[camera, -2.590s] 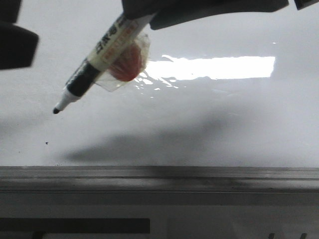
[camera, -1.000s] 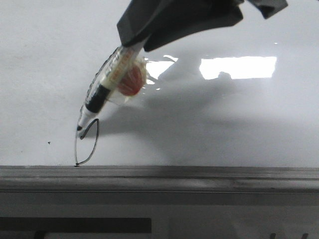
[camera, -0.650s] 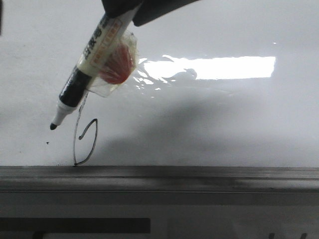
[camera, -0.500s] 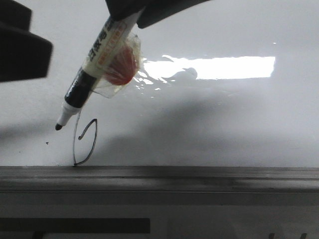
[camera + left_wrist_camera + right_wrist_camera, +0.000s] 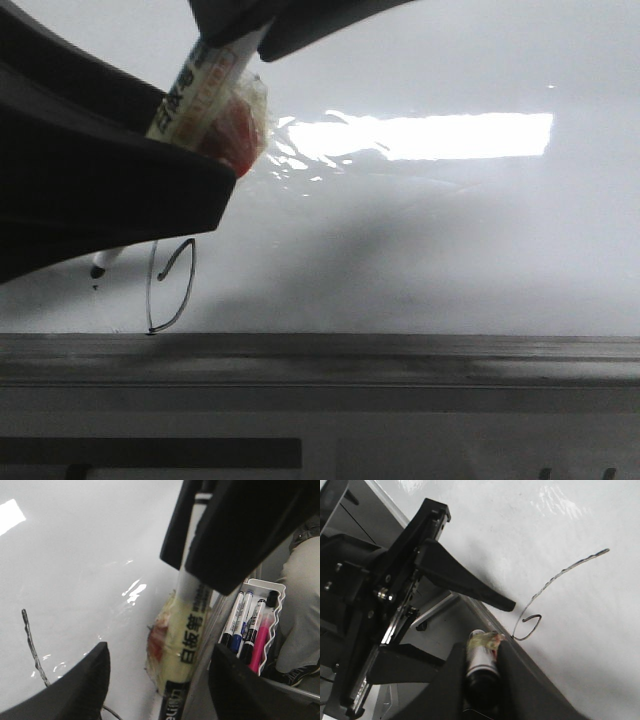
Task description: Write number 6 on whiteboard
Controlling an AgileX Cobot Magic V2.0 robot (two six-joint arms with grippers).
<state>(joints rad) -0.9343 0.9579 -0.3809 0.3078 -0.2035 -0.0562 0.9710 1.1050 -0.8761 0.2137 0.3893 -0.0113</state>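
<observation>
The whiteboard (image 5: 450,240) is glossy white with a bright glare bar. The number 6 (image 5: 170,288), a thin black line with a narrow loop, sits near its lower frame; it also shows in the right wrist view (image 5: 555,580). My right gripper (image 5: 481,647) is shut on a cream marker (image 5: 205,85) with red tape; its tip (image 5: 97,268) is left of the 6. My left gripper (image 5: 159,655) is open, its fingers (image 5: 75,690) on either side of the marker (image 5: 190,625), not touching it. One left finger (image 5: 110,190) hides the marker's lower barrel.
A grey metal frame and dark ledge (image 5: 320,360) run along the board's lower edge. A white pen tray (image 5: 257,625) with black, blue and pink markers stands beside the board. A tiny black dot (image 5: 95,287) lies left of the 6.
The 6 was drawn since the oldest frame. Since then the marker shifted left. My left gripper has moved in from the left and now covers the marker's lower part.
</observation>
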